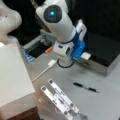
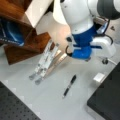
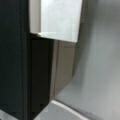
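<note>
Worktop (image 1: 105, 100): grey, flat, carries everything listed below; a dark perforated mat (image 2: 12, 105) covers its corner at a front view's bottom left.

Arm (image 1: 58, 22): white with blue wrist parts, reaching down over the middle of the worktop. A round blue light glows on one joint.

Black box (image 1: 105, 47): large, dark, metal-edged, at a front view's right; the wrist view looks along its side wall.

White box (image 1: 12, 75): big pale block at a front view's left, resting on a wooden stand.

Wooden shelf (image 2: 27, 42): brown, stepped, with a dark blue book or carton (image 2: 11, 32) tucked under it; any lettering is unreadable.

Folding metal stand (image 1: 60, 100): silver hinged bars lying flat and collapsed, just beside the shelf.

Claw (image 1: 65, 60): hangs low over the worktop, near the black box's edge. Fingers hidden by the wrist housing; cannot tell how wide it stands or whether it grips anything.

White cable (image 1: 43, 70): plug end lies just beside the claw, cord trailing toward the white box.

Pen (image 2: 69, 85): black, lying loose on bare worktop, apart from the claw, between stand and black box.

Small white block (image 2: 99, 77): near the black box edge.

No brands or legible writing.
</note>
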Controlling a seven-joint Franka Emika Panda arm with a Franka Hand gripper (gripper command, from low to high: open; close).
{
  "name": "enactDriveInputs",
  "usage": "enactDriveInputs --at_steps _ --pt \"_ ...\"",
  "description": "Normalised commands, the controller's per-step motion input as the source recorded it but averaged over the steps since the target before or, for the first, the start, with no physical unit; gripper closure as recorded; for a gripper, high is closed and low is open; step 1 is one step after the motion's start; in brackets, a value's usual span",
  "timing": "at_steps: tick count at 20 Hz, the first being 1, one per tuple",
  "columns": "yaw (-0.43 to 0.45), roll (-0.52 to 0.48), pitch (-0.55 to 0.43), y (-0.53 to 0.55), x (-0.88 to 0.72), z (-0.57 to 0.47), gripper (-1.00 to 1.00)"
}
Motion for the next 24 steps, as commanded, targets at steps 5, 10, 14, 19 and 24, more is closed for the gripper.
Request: enactDriveInputs --at_steps 5,10,14,19,24 --pt "0.066 0.308 0.060 -0.10 0.28 -0.07 -1.00" --pt "0.066 0.328 0.075 -0.14 0.26 -0.07 -1.00" --pt "0.047 0.348 0.096 -0.14 0.25 -0.08 -1.00" --pt "0.059 0.315 0.080 -0.12 0.24 -0.12 -1.00" --pt "0.065 0.395 0.062 -0.10 0.25 -0.09 -1.00"
